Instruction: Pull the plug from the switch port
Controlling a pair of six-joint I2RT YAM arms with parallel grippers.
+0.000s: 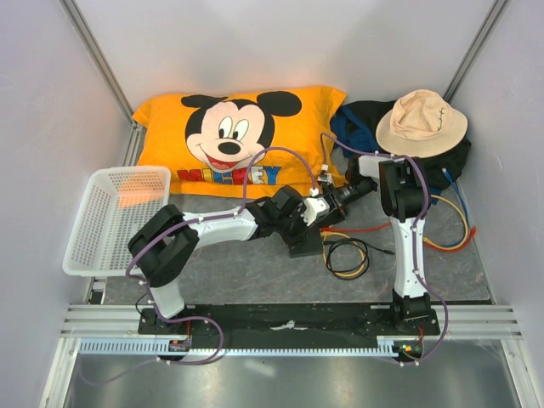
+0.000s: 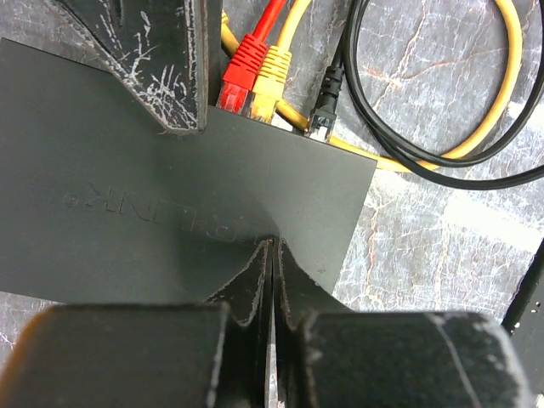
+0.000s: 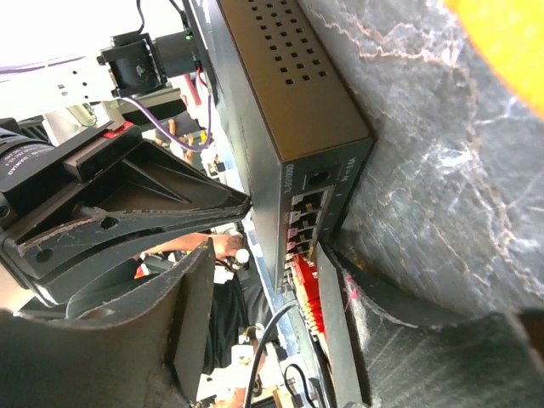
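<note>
Switch (image 2: 170, 187): flat on the desk (image 2: 442, 246), centre of the top view, red plug (image 2: 242, 68) seated.
Left tool (image 2: 272, 255): fully closed, empty, tips pressing the top face, likely pinning it.
Right tool (image 3: 287, 228): jaws apart around the red plug, nothing gripped yet.

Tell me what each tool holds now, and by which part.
Nothing is gripped. The left tool is shut, tips over the switch top. The right tool stands open beside the red plug, not closed on it.
</note>
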